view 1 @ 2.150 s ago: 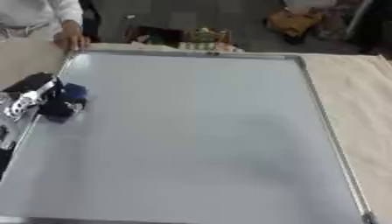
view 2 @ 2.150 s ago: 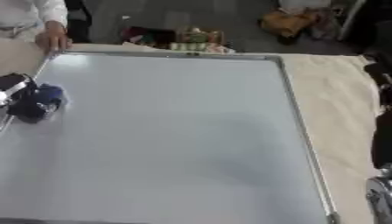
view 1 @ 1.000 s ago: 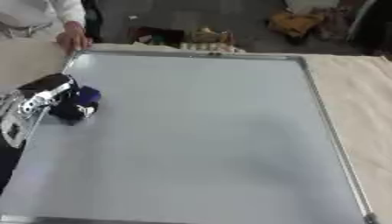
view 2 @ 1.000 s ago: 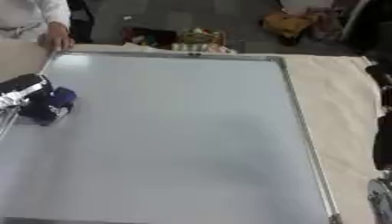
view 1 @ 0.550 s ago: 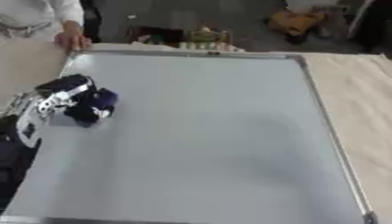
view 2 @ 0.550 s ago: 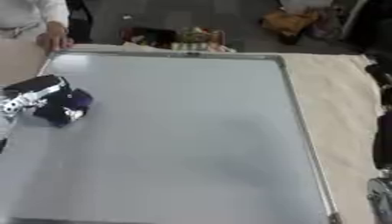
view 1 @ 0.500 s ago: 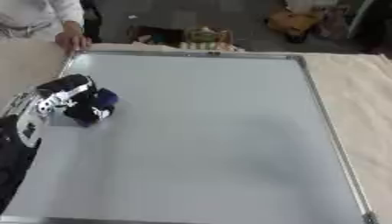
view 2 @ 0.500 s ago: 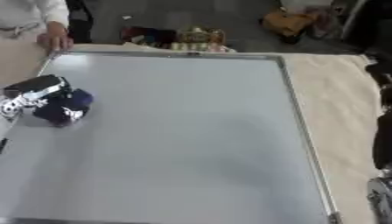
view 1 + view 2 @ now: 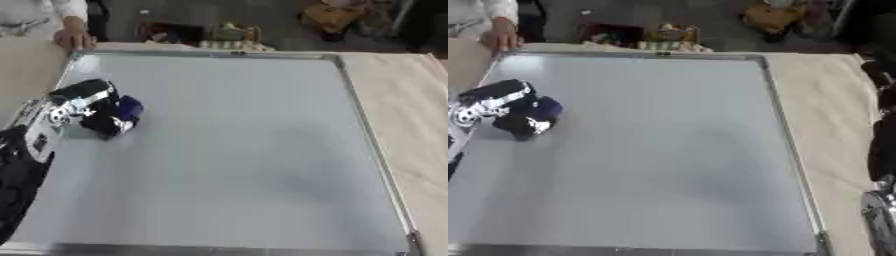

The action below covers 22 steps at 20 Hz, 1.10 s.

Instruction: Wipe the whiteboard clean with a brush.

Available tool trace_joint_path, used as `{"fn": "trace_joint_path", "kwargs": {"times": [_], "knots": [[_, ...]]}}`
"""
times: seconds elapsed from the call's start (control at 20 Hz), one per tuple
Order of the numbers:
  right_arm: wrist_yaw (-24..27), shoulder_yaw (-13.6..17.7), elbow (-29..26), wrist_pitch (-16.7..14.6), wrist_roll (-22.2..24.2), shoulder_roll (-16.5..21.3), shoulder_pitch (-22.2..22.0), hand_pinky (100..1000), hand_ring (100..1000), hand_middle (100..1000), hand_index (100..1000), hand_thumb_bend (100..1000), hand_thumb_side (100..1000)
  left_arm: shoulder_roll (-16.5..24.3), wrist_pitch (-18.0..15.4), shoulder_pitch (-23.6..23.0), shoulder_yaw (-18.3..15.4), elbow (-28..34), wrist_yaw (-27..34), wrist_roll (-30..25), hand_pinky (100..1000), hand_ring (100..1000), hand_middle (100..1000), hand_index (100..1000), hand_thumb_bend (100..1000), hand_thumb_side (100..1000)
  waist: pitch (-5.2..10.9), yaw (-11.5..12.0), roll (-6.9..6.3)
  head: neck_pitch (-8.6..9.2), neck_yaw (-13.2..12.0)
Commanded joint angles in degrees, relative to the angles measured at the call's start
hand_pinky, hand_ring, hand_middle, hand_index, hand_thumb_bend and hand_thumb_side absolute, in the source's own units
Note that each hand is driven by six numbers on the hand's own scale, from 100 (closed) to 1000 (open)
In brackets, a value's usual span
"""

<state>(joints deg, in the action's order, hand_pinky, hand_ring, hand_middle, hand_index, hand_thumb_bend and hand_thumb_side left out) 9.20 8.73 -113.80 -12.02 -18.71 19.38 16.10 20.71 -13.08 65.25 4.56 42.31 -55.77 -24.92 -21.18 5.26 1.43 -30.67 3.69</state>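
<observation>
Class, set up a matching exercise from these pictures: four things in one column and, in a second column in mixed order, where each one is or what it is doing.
Things:
1. left hand
2. brush
3. whiteboard
4. person's hand

Places or states:
A. rests on the board's far left corner
B. dark blue, held against the board
C. lies flat on the beige table
D. curled round the brush near the board's left edge

Pairs: 1-D, 2-B, 3-C, 4-A

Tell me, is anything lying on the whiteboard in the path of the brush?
Nothing visible does. The left hand holds the blue brush on the whiteboard near its left edge, and the rest of the surface is bare. A person's hand touches only the far left corner.
</observation>
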Motion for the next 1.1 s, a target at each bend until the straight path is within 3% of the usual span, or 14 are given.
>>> {"fn": "trace_joint_path", "kwargs": {"times": [0.05, 1.1], "knots": [[0.20, 0.07, -0.80, -0.04, -0.09, 1.09, 0.43, 921, 902, 569, 864, 221, 824, -0.87, 1.04, -0.57, 0.19, -2.11, -1.10, 0.27, 501, 325, 166, 217, 255, 348, 0.65, -0.19, 0.18, -0.28, 0.06], [-0.14, 0.19, -0.80, -0.33, -0.45, 1.32, 0.07, 919, 902, 569, 864, 230, 832, 4.86, 8.96, -1.34, -6.33, -8.26, -1.68, 7.94, 498, 308, 161, 214, 268, 336, 0.54, 0.29, 0.61, 1.02, -0.16]]}}
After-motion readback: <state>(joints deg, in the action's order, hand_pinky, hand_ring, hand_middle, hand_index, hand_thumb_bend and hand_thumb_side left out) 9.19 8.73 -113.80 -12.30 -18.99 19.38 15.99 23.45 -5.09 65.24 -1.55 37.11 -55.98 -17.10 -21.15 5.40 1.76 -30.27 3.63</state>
